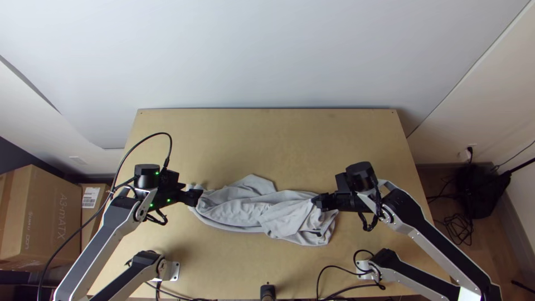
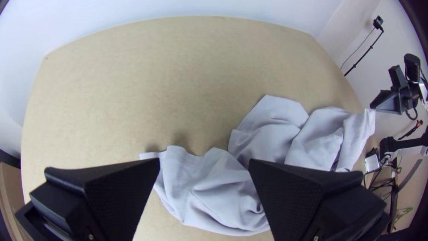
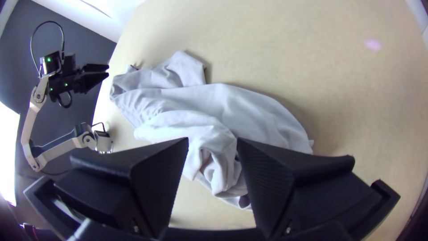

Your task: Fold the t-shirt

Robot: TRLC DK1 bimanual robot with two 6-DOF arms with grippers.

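The light grey t-shirt [image 1: 239,209] lies bunched across the table, its left part down on the wood. My left gripper [image 1: 195,196] is open at the left end; in the left wrist view that gripper [image 2: 204,163] has its fingers wide apart, with cloth [image 2: 223,192] beyond and between them. My right gripper [image 1: 319,202] is shut on a thick bunch near the shirt's right end, which rises to its tips in the left wrist view. Seen in the right wrist view, the right gripper [image 3: 213,140] has folded cloth [image 3: 218,169] between its fingers, partly hidden by them.
Bare wood [image 1: 267,139] stretches behind the shirt to the wall. Cables [image 1: 345,287] lie at the near edge by the right arm's base. Cardboard boxes [image 1: 39,217] stand left of the table. A small black device [image 1: 268,291] is at the near edge.
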